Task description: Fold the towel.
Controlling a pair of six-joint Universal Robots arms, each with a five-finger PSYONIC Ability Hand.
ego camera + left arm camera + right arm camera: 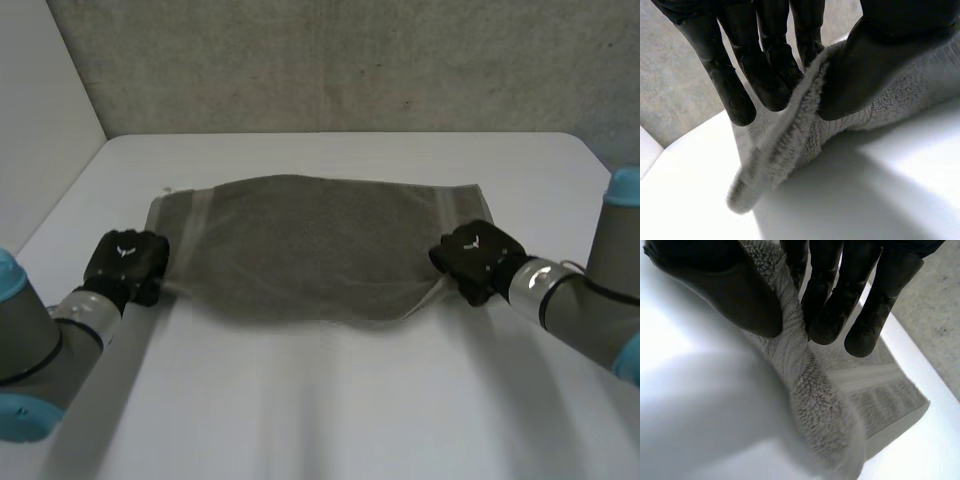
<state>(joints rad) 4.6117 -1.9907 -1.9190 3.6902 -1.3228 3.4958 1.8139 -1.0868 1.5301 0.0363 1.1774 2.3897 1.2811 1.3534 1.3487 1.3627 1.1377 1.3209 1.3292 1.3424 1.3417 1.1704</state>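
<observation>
A grey towel (315,240) lies spread across the white table (330,400), its near edge lifted a little at both ends. My left hand (127,262) holds the towel's near left corner; in the left wrist view the thumb (875,60) and fingers (765,75) pinch the towel's edge (790,135) between them. My right hand (476,258) holds the near right corner. In the right wrist view its thumb (725,290) and fingers (840,300) pinch the towel's edge (810,385), which hangs down from them.
The table's far edge meets a grey wall (350,60). A white wall (40,130) stands to the left. Bare tabletop lies between the towel and the near edge.
</observation>
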